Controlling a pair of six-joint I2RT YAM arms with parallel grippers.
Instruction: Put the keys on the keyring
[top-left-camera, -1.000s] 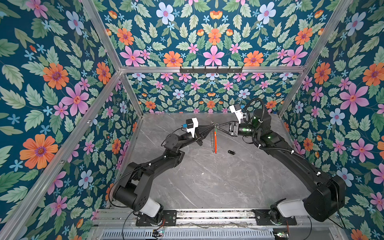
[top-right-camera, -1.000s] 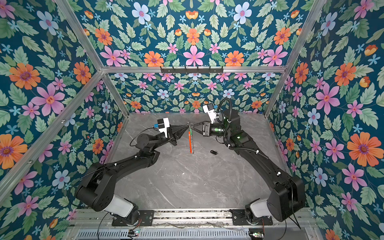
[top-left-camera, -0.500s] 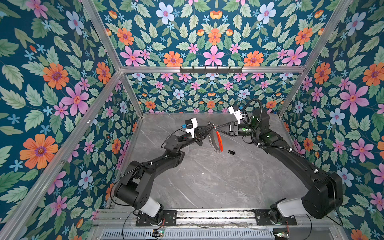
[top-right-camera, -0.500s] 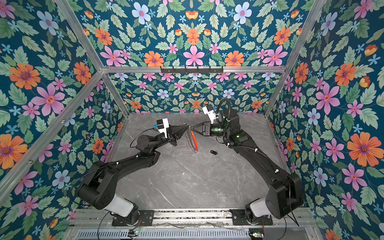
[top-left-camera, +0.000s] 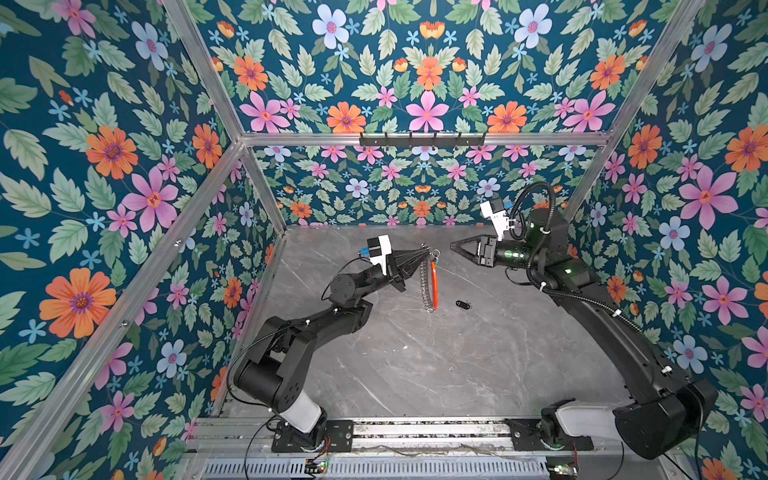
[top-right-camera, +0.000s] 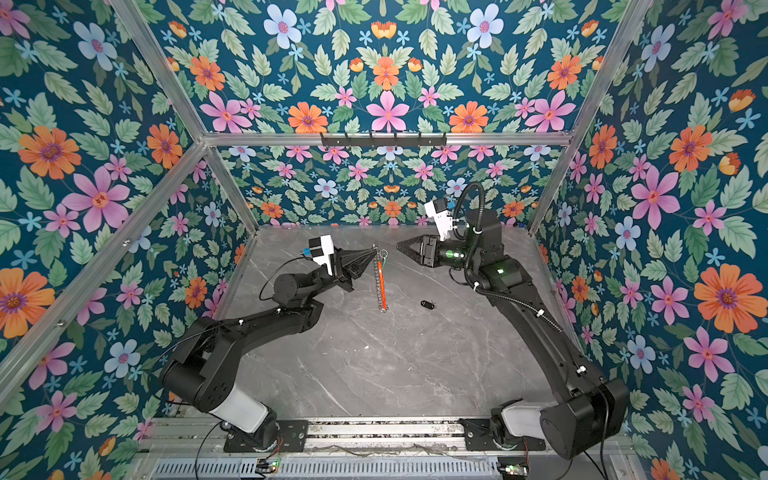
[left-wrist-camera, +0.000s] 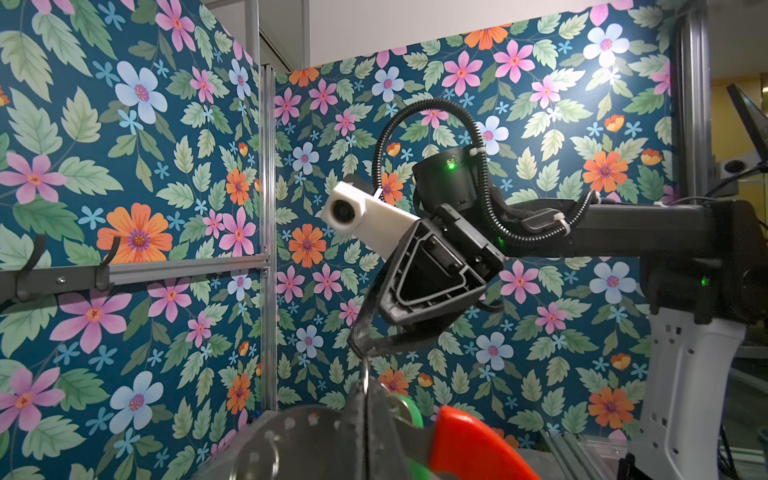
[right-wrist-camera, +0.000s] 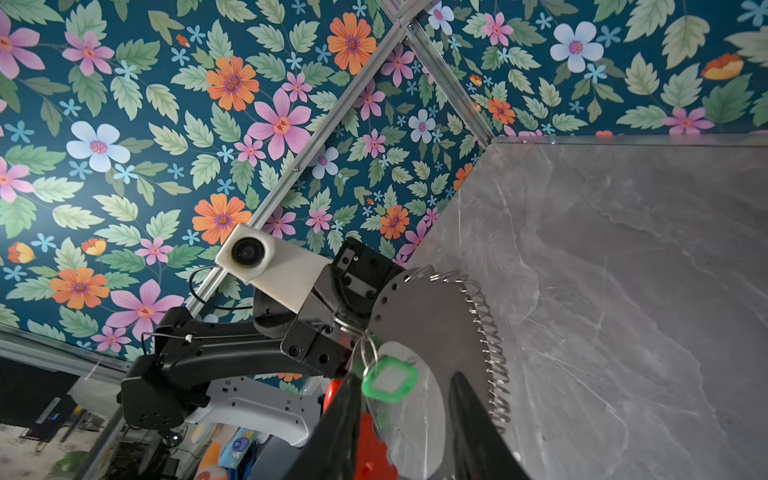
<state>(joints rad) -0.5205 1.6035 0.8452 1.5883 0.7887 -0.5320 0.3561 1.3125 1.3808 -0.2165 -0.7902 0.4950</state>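
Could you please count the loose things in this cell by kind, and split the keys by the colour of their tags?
Green-tag key: 1
Black-fob key: 1
Keyring: 1
Total: 3

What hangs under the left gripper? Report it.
The keyring hangs edge-on from the shut left gripper, a green tag dangling beside it. The tag's key cannot be seen.
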